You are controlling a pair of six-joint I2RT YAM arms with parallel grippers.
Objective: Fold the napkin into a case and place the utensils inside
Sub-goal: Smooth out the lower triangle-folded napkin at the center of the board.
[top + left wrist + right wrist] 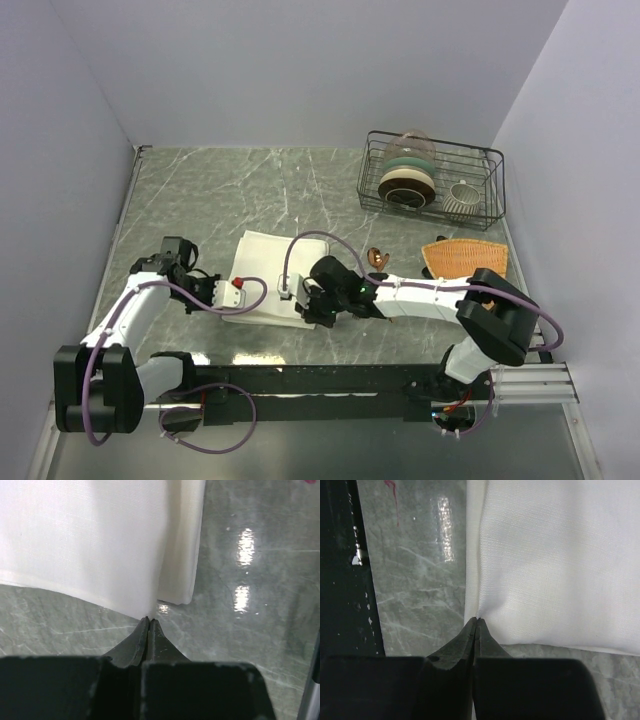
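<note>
**Ana:** Where's the napkin point(262, 265)?

**Me:** On the table point(200, 195) just ahead of my arms, one side doubled over.

**Ana:** Fingers?

**Me:** My left gripper point(149, 620) is pressed together, pinching its near left edge. My right gripper point(476, 620) pinches the near right corner. The spoon point(378, 259) lies apart, beside the orange mat point(465, 258).

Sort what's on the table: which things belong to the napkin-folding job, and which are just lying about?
Job: napkin, pinched by left gripper and right gripper; copper utensils.
Lying about: orange mat; wire rack holding bowls and a cup.
</note>
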